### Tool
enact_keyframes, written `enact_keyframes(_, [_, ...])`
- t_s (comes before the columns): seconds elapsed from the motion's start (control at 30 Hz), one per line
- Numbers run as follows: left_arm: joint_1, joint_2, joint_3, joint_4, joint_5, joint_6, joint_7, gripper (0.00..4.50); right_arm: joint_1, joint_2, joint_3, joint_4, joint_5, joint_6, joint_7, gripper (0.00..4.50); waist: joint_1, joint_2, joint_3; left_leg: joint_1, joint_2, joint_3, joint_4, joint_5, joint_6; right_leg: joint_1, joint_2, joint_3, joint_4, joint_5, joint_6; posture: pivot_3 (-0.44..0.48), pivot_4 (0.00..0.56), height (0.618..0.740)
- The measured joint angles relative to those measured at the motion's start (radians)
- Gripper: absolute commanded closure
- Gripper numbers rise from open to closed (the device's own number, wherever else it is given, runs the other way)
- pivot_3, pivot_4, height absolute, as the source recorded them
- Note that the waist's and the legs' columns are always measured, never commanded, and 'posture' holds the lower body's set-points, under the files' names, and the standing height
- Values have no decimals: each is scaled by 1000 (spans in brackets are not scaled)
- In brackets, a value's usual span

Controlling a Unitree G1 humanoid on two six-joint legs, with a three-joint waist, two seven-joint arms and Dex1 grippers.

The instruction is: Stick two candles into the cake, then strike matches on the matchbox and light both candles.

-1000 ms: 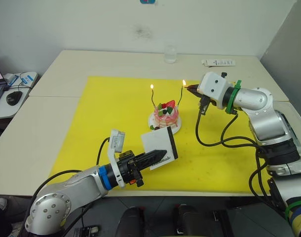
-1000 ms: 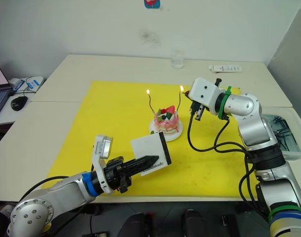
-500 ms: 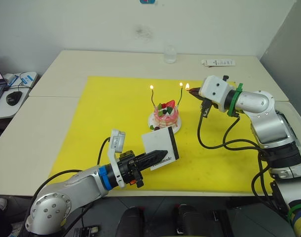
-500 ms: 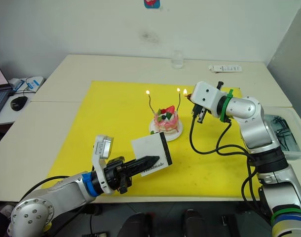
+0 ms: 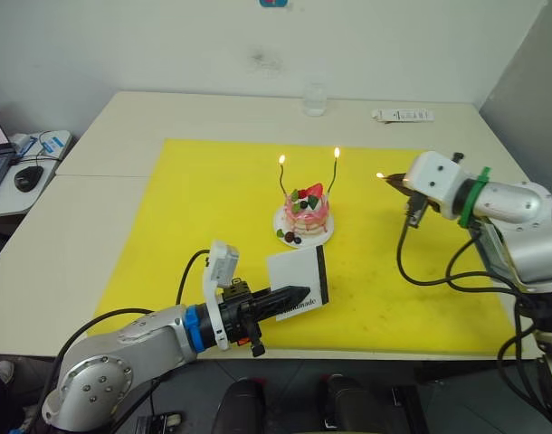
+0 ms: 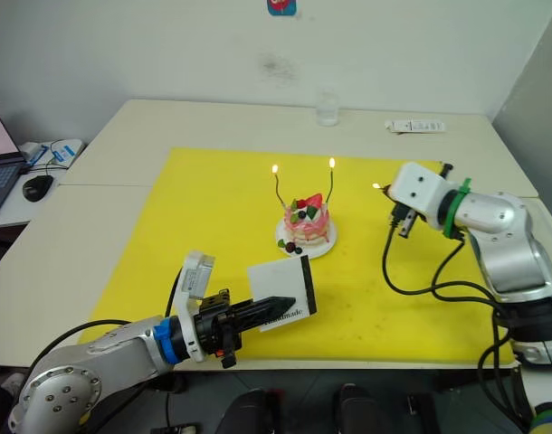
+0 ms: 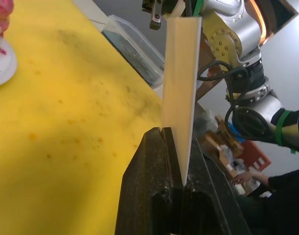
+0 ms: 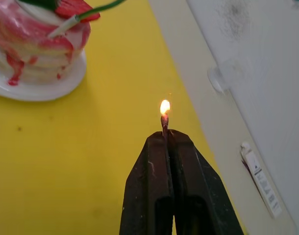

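Right gripper (image 8: 165,133) pinches a burning match (image 8: 164,121), well off at the cake's (image 5: 305,215) three o'clock.
Both candles (image 5: 336,168) stand lit in it; left gripper (image 5: 294,294) clamps the matchbox (image 5: 299,280) at six o'clock.

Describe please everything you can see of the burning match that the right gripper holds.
The match is a short, thin, dark stick, clamped between the closed black fingers of the right gripper so that just its tip sticks out. A small yellow-orange flame burns at that tip. It is held in the air above the yellow mat, off to the robot's right of the cake and well apart from it, touching nothing except the fingers. Both candles on the cake carry flames.
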Motion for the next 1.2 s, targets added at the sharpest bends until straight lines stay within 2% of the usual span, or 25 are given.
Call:
enact_keyframes(0.23, [-56,-42,-77,-15,120,-18,-61,4500,135,-53,-209,-18,48,216,-43,4492,6,0,0,0,0,1,0,0,0,0,0,1,0,1,2,0,150,740])
enact_keyframes(0.4, [-79,-75,-110,-13,175,-25,-83,4500,185,-93,-335,57,57,322,-99,4492,4,0,0,0,0,2,0,0,0,0,0,1,-1,1,2,0,150,740])
enact_keyframes(0.73, [-99,-96,-114,-5,220,-25,-110,4500,220,-113,-367,327,72,253,-164,4492,-2,1,-1,0,-1,3,0,0,0,0,1,1,-1,3,5,0,150,740])
enact_keyframes(0.87, [-95,-96,-113,-5,223,-25,-118,4500,219,-114,-364,411,73,195,-179,3497,-4,1,-1,1,-1,3,0,0,1,0,1,1,0,3,5,0,150,740])
enact_keyframes(1.17, [-69,-95,-109,-6,223,-24,-116,4500,175,-114,-348,481,82,130,-196,99,-6,2,-1,1,-1,3,1,0,1,0,1,1,0,3,6,0,150,740])
enact_keyframes(1.2, [-68,-95,-106,-6,223,-24,-116,4500,170,-114,-348,485,82,124,-197,25,-6,2,-1,1,-1,3,1,0,1,0,1,1,0,3,6,0,150,740])
